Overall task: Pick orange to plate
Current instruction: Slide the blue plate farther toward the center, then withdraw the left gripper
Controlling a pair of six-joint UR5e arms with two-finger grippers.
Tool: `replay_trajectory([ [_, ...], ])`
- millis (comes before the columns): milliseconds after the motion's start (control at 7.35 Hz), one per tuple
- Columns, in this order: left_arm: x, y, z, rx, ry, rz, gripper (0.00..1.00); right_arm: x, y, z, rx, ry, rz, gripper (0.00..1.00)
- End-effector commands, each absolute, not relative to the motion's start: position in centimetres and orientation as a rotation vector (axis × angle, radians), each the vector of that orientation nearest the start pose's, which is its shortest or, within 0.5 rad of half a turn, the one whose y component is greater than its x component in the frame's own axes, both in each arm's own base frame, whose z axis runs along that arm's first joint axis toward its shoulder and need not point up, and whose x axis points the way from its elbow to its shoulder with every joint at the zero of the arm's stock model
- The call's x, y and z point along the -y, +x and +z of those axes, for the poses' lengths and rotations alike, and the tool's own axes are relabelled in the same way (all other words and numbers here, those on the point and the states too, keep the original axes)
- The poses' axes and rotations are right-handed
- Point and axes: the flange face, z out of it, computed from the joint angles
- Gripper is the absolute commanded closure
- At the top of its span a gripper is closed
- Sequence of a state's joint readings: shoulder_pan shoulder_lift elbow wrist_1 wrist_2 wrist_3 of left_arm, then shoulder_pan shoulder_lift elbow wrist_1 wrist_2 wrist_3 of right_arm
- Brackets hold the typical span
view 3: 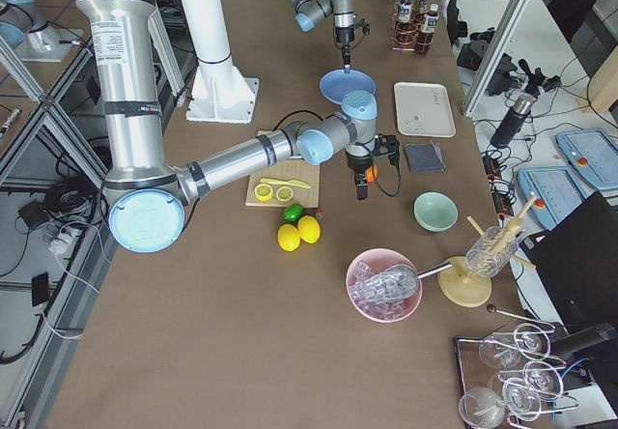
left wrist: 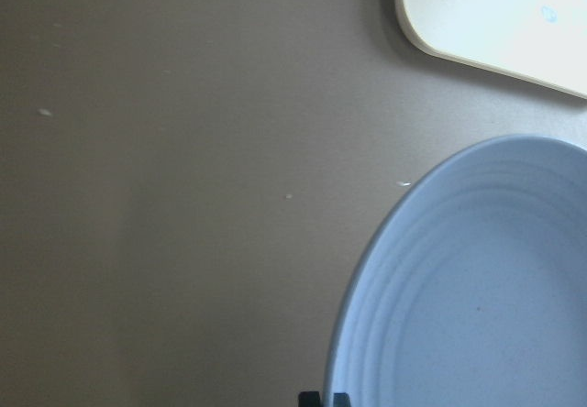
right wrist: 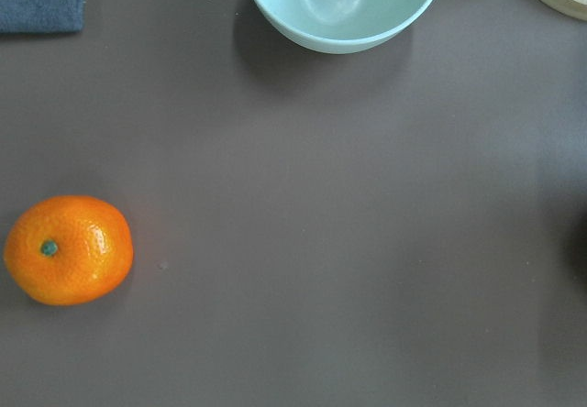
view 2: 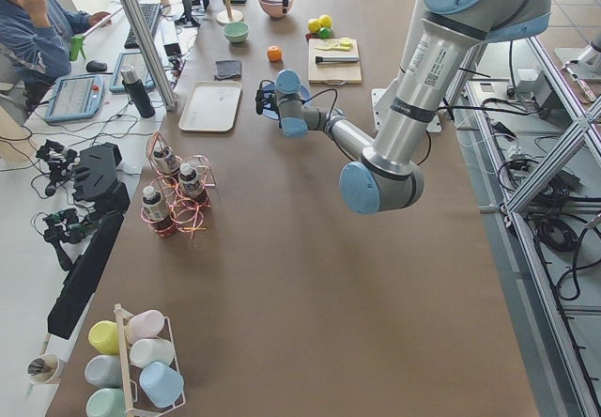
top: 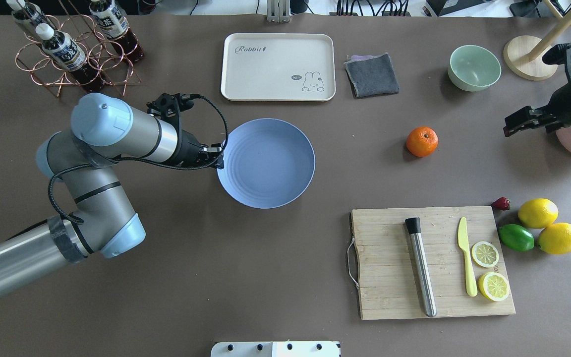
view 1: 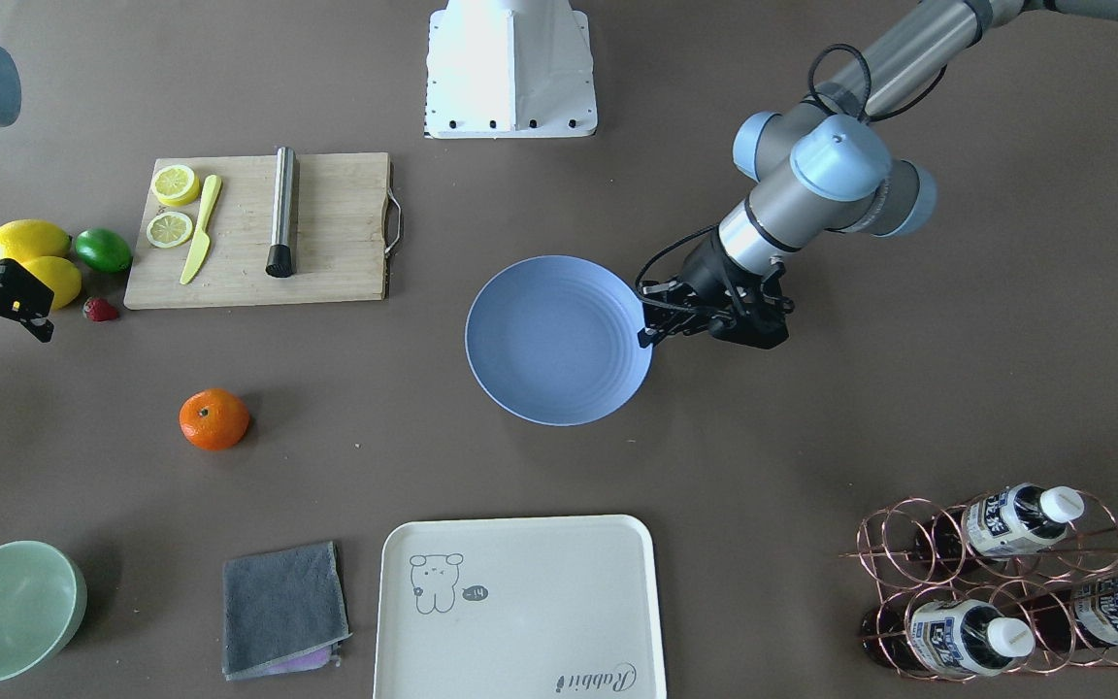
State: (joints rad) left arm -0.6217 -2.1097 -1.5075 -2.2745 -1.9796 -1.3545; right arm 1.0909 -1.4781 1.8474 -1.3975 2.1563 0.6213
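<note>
The orange [view 1: 214,419] lies alone on the brown table, well to the right of the plate in the overhead view [top: 422,141]. It shows at the lower left of the right wrist view [right wrist: 69,249]. The periwinkle-blue plate [top: 265,163] is held just above mid-table with nothing on it. My left gripper [top: 218,161] is at the plate's left rim, its fingertips [left wrist: 310,398] close together and shut on the rim of the plate [left wrist: 477,288]. My right gripper [top: 513,126] hangs open above the table, to the right of the orange and holding nothing.
A cutting board [top: 434,263] carries a steel rod, a yellow knife and lemon halves. Lemons [top: 538,213], a lime [top: 516,237] and a strawberry lie beside it. Along the far side stand the green bowl [top: 474,67], grey cloth [top: 371,74], cream tray [top: 278,67] and bottle rack [top: 75,54].
</note>
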Motion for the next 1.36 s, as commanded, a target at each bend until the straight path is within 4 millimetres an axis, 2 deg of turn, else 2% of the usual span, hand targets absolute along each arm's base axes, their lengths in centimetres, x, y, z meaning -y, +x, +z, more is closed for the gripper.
replay_trajectory([
  [0,46.2,53.7,27.3,-1.152,0.144,-0.112,1.00,51.2,-18.3,46.6,0.757,0.144,-0.030,0.01],
  [272,46.0,54.0,27.7,-1.146,0.142,-0.101,1.00,51.3,-19.0,46.9,0.755,0.134,-0.037,0.01],
  [408,46.1,53.8,28.5,-1.130,0.165,-0.117,0.02,51.7,-19.4,46.6,0.758,0.134,-0.039,0.01],
  [544,46.3,53.3,28.3,-1.122,0.219,-0.095,0.02,52.4,-19.8,45.8,0.765,0.131,-0.032,0.01],
  [680,46.6,51.6,28.3,-1.133,0.205,-0.072,0.02,53.5,-20.5,45.0,0.775,0.129,-0.016,0.01],
  [816,50.8,45.6,29.8,-1.128,0.148,-0.082,0.02,54.9,-21.3,44.7,0.778,0.118,0.008,0.01],
  [952,54.0,37.7,31.9,-1.128,0.146,-0.033,0.02,56.4,-22.8,44.1,0.782,0.098,0.042,0.01],
  [1224,55.3,24.7,38.2,-1.094,0.206,0.026,0.02,57.8,-27.8,43.3,0.782,0.067,0.031,0.01],
])
